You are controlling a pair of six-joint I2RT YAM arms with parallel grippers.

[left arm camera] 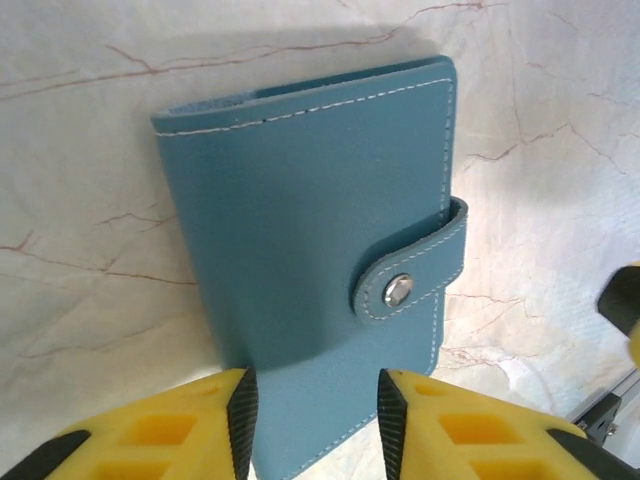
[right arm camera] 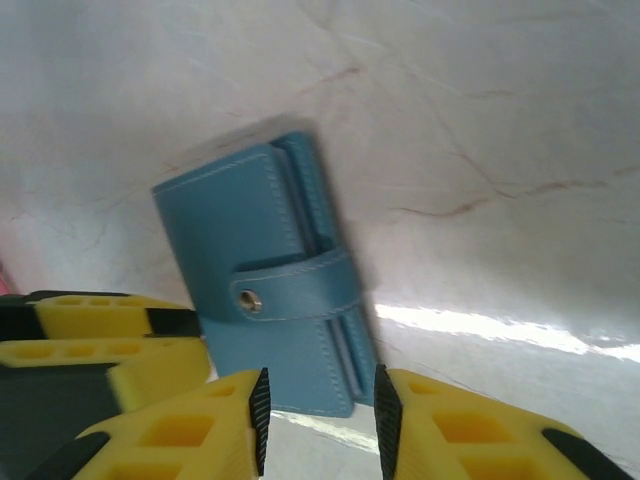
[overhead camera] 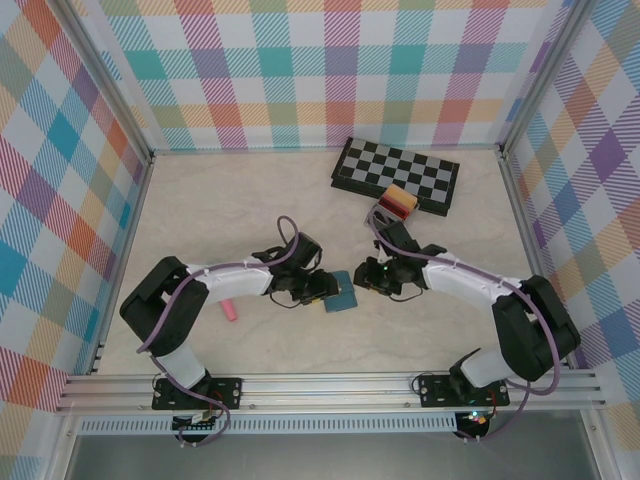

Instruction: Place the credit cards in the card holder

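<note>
- Left gripper [left arm camera: 315, 400]: part way open, low over the near end of the card holder [left arm camera: 300, 220], nothing squeezed between the fingers.
- Right gripper [right arm camera: 320, 405]: part way open too, close by an edge of the card holder, holding nothing.
- Card holder: teal blue, flat on the table [overhead camera: 250, 210], strap snapped shut, right between the two grippers.
- Farther back: chessboard [overhead camera: 397, 172].
- Off to the left: pink stick [overhead camera: 229, 310].

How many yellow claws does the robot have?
2. The left claw is low over one edge of the blue wallet, with nothing between its fingers. The right claw is close to the same wallet, on its other side.
</note>
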